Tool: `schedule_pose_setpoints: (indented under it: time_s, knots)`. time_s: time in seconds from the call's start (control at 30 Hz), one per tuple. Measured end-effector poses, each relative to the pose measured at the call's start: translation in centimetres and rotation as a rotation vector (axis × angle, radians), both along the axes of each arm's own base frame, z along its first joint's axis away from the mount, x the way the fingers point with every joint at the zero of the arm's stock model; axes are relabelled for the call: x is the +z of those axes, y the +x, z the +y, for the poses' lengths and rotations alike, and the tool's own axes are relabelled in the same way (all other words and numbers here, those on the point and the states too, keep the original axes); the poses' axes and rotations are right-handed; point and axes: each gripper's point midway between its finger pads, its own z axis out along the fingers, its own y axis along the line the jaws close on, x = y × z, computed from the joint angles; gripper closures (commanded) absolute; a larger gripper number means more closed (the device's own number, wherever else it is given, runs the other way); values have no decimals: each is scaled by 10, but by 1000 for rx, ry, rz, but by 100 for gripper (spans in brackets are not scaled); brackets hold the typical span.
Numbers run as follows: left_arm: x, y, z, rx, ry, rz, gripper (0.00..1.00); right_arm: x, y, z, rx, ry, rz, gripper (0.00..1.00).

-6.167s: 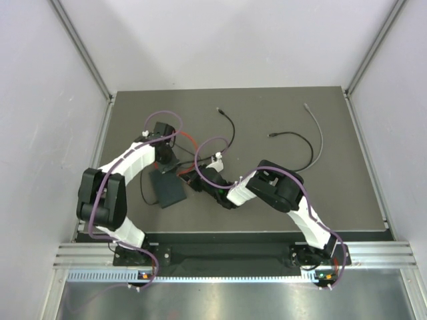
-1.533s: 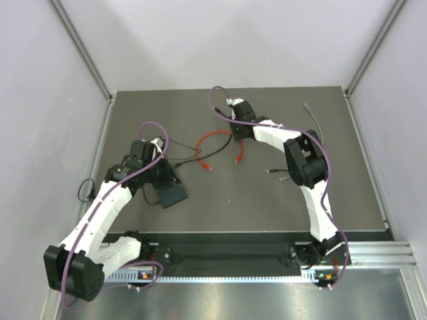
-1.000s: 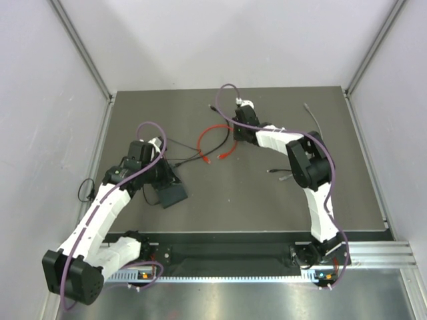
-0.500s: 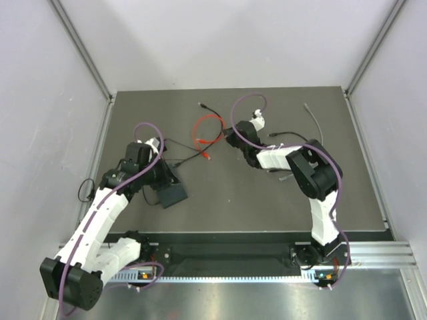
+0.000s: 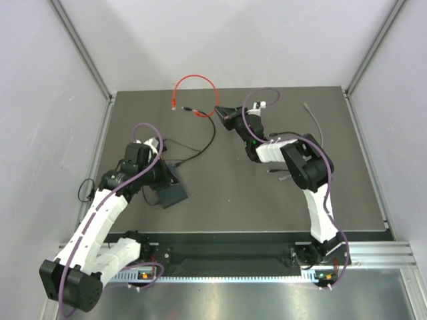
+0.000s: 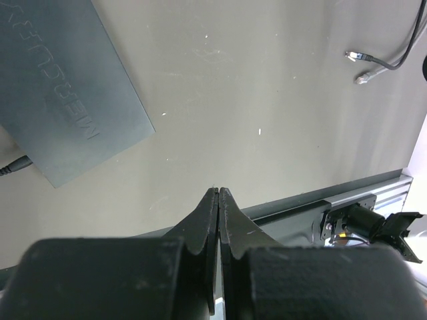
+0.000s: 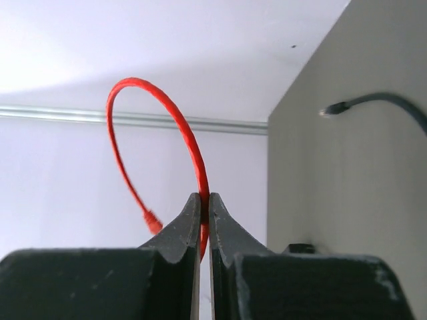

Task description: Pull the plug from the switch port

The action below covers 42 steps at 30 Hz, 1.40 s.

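Observation:
The switch (image 5: pixel 172 195), a flat dark box, lies on the mat at the left and fills the upper left of the left wrist view (image 6: pixel 63 100). My left gripper (image 5: pixel 167 177) hovers over it, shut (image 6: pixel 219 191) with nothing between the fingers. My right gripper (image 5: pixel 224 115) is near the back of the table, raised and shut (image 7: pixel 204 197) on a red cable (image 7: pixel 170 110). That cable (image 5: pixel 195 79) loops up in the air. Its red plug (image 5: pixel 175 103) hangs free, far from the switch.
A black cable (image 5: pixel 203 143) runs from the switch area toward the back, ending in a plug (image 5: pixel 189 109). A grey cable (image 5: pixel 317 130) and another black cable (image 5: pixel 293 137) lie at the right. Two loose plug ends (image 6: pixel 360 67) show on the mat. The near rail (image 5: pixel 227 253) borders the front.
My right gripper has swung from mid-table toward the back and lifted the red cable off the mat, so its loop now stands in the air. The left arm rose and shifted a little.

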Motion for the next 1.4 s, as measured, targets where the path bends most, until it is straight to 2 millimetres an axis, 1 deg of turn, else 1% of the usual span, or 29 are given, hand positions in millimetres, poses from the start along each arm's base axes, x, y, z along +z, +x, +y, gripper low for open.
schedule_pose_setpoints:
  time_s: [0.03,0.07,0.1,0.17,0.2,0.3,0.5,0.6,0.67,0.7,0.73,0.8,0.9,1.0,1.07,1.17,1.23,1.3,1.4]
  knots:
    - [0,0,0,0,0,-2,96,9,-1,-2,4,18,-18,100]
    - [0,0,0,0,0,-2,96,13,-4,-6,7,26,-24,100]
    - [1,0,0,0,-1,-3,96,14,-8,-12,3,28,-23,100]
    - [1,0,0,0,-1,-4,96,11,-21,-34,-16,12,4,100]
    - [1,0,0,0,-1,-5,96,7,-28,-47,-31,-4,28,100]
    - [2,-1,0,-1,-3,-10,96,5,-51,-97,-104,-59,87,100]
    - [-2,-3,-3,-14,-17,1,96,25,-90,-197,-312,-191,154,100]
    - [-9,-7,-4,-21,-26,22,96,30,-103,-236,-414,-257,191,100]
    - [-12,-8,-6,-23,-34,36,96,24,-112,-259,-468,-285,229,100]
    - [-14,-9,-6,-24,-37,42,96,16,-115,-270,-492,-297,261,100]
    - [-14,-10,-7,-25,-41,45,96,2,-119,-283,-517,-312,308,100]
    - [-13,-10,-7,-25,-45,45,96,-27,-127,-301,-548,-339,409,100]
    - [-12,-10,-8,-27,-50,43,96,-72,-148,-319,-577,-367,549,100]
    - [-12,-10,-9,-29,-56,43,96,-103,-162,-331,-594,-389,646,100]
    - [-11,-10,-10,-30,-58,43,96,-116,-165,-338,-605,-396,689,100]
    - [-11,-10,-10,-31,-59,41,96,-130,-167,-343,-608,-416,730,92]
    - [-10,-10,-10,-31,-60,38,96,-138,-168,-343,-596,-436,749,70]
    - [-10,-10,-9,-30,-60,37,96,-143,-169,-342,-581,-455,759,44]
    - [-12,-11,-9,-29,-58,39,96,-143,-169,-339,-546,-490,743,31]
